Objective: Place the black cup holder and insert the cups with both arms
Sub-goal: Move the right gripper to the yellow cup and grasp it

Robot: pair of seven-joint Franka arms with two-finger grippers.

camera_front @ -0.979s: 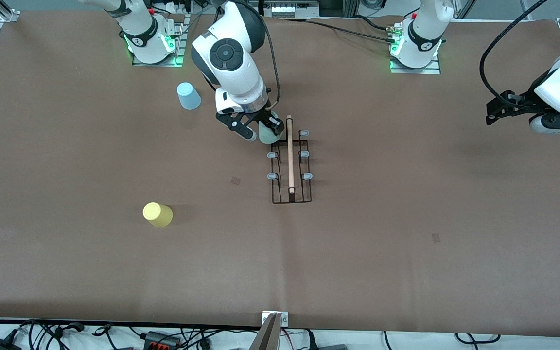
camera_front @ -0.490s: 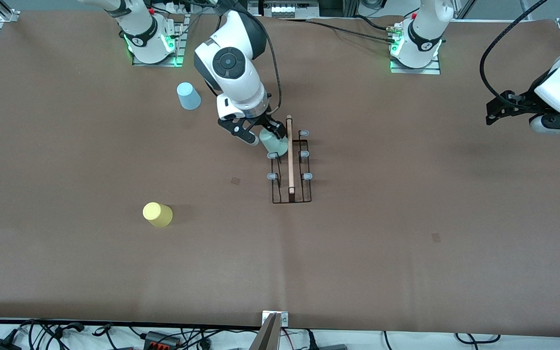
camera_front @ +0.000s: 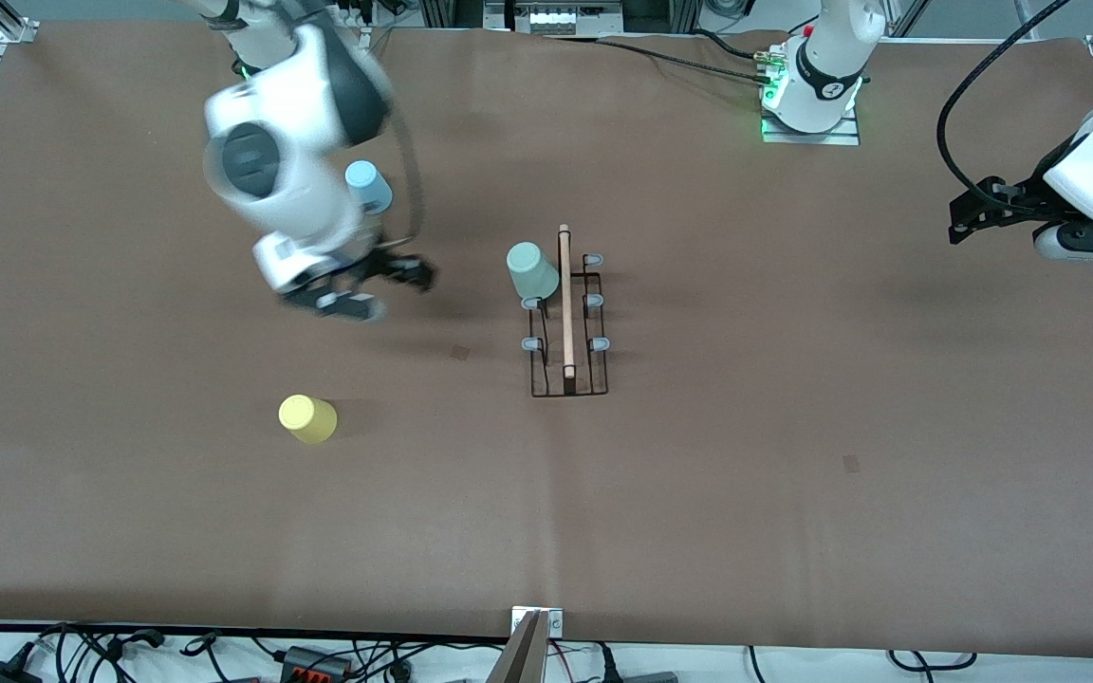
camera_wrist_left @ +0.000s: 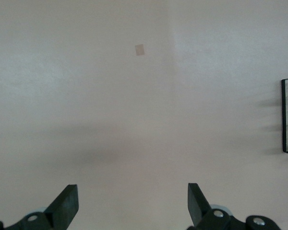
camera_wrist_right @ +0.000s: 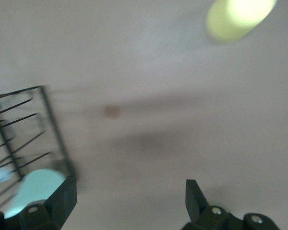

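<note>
We think the yellow cup (camera_front: pixel 307 418), upside down on the table past our empty right gripper (camera_front: pixel 361 287) with jaws apart, is light and slippery, so we should pinch its sides, while our left gripper (camera_front: pixel 983 211) waits, jaws apart.

One cup (camera_front: pixel 532 271) sits upside down on the cup holder (camera_front: pixel 567 323), on a prong at the end farthest from the front camera. The other two cups (camera_front: pixel 368 187) (camera_front: pixel 307 418) stand on the table (camera_front: pixel 793 455) toward the right arm's end, well apart.
</note>
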